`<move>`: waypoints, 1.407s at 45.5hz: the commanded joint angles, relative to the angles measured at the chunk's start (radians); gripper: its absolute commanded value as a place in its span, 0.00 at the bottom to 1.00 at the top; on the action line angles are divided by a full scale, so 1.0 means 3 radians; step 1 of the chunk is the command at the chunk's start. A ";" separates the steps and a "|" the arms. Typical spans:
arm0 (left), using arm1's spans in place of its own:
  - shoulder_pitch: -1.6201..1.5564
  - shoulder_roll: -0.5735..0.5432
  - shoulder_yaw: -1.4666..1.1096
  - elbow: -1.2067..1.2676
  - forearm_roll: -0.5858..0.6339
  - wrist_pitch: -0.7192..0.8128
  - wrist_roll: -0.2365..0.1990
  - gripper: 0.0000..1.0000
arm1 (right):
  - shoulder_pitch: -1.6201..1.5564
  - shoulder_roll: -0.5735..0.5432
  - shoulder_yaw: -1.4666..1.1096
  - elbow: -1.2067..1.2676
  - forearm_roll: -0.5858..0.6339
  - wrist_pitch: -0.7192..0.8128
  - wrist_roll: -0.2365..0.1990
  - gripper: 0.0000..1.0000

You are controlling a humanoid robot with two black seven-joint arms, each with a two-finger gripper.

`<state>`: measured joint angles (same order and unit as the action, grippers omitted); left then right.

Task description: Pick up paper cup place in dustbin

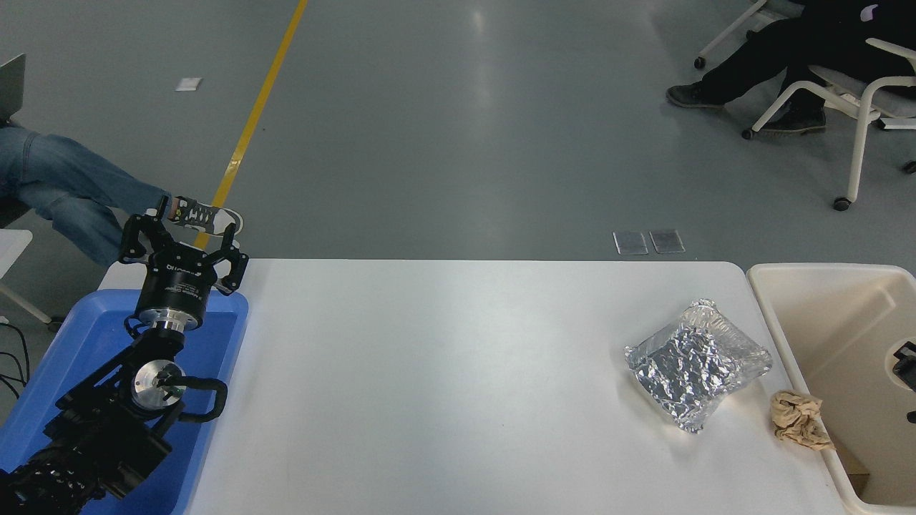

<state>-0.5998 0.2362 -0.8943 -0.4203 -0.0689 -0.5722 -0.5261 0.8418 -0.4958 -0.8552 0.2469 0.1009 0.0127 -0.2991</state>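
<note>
At far left, the black left pincer (180,239) hangs with fingers spread above the blue plastic bin (215,343). A crinkled silver foil packet (698,363) and crumpled brown paper wad (798,420) lie on the white bench (429,386), near the large cream-beige rectangular dustbin (801,343). Only a sliver of the right pincer (906,357) shows there; its state cannot be told. A paper cup is partly visible by the right pincer.

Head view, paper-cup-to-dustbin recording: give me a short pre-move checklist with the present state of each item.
1. Paper cup located: ok; it shows partly at the right edge, by the right gripper.
2. Right gripper state: cannot tell; only a black sliver shows at the right edge, over the dustbin.
3. Left gripper parked clear: ok; it is open above the blue bin, far from the dustbin.
4. Distractors left alone: ok; foil packet and brown paper wad lie on the table beside the dustbin.
5. Dustbin opening unobstructed: ok.
</note>
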 commanded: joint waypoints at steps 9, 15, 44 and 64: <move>0.0000 0.0000 0.0000 0.0000 0.0000 0.0000 0.0000 0.99 | 0.0471 -0.0203 0.0018 0.0511 0.0016 0.0004 0.0000 0.89; 0.0000 0.0000 0.0000 0.0000 0.0000 -0.0005 0.0000 0.99 | 0.1069 -0.0505 -0.0069 0.1293 0.0011 0.0060 -0.0020 1.00; 0.0000 0.0000 0.0000 0.0000 0.0000 0.0000 0.0000 0.99 | 0.3513 -0.0010 -0.1465 0.2940 0.0016 0.1756 -0.0036 1.00; 0.0000 -0.0005 0.0005 0.0000 0.0000 0.0000 0.0000 0.99 | 0.4556 0.0599 -0.1219 0.3293 0.0022 0.2576 -0.0031 1.00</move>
<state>-0.5998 0.2355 -0.8943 -0.4204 -0.0688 -0.5720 -0.5261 2.0287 -0.4188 -1.2396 1.1700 0.1052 0.6990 -0.3087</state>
